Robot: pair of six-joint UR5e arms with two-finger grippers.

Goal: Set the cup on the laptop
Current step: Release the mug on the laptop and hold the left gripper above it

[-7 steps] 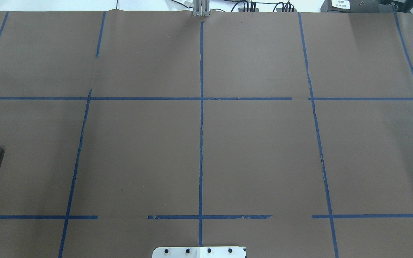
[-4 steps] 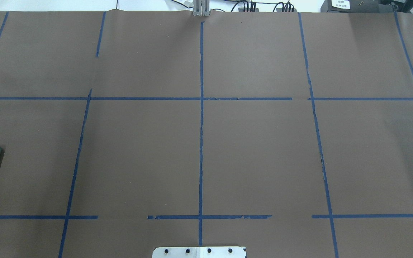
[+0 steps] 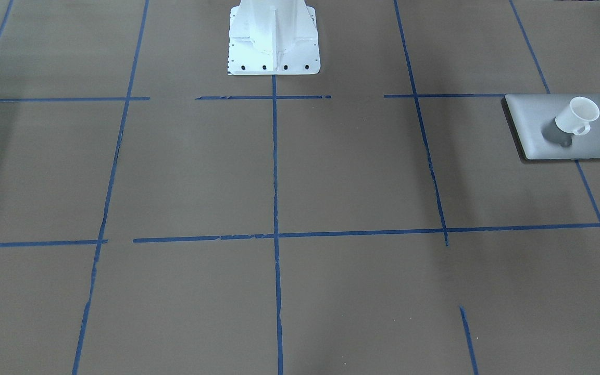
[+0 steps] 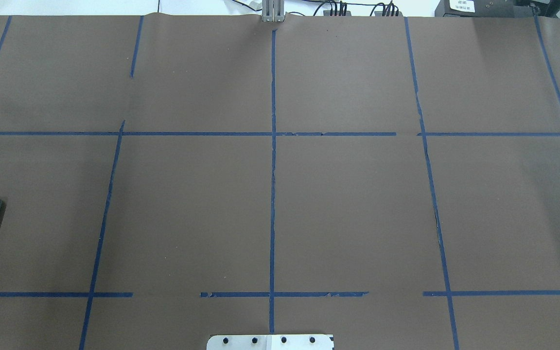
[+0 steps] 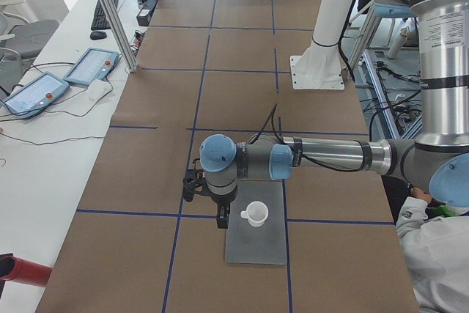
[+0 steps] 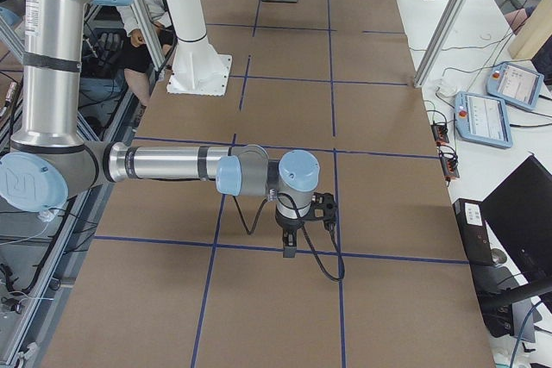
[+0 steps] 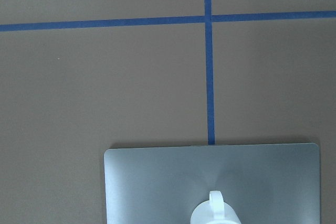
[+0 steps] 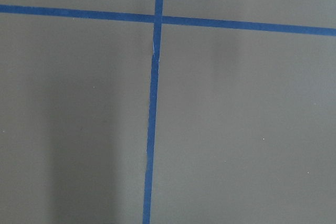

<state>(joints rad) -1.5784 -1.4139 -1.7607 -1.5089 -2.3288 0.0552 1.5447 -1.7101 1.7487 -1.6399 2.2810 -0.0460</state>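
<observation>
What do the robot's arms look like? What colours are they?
Both the left arm and the right arm are shiny silver tubes with light-blue round caps on grey joints. A black cable loops by each wrist.

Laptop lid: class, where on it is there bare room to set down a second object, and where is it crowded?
Free: the laptop lid's half nearest the left-end camera, between the cup and the lid's near edge. Crowded: the far half, where the cup stands and the left gripper hangs close by.
</observation>
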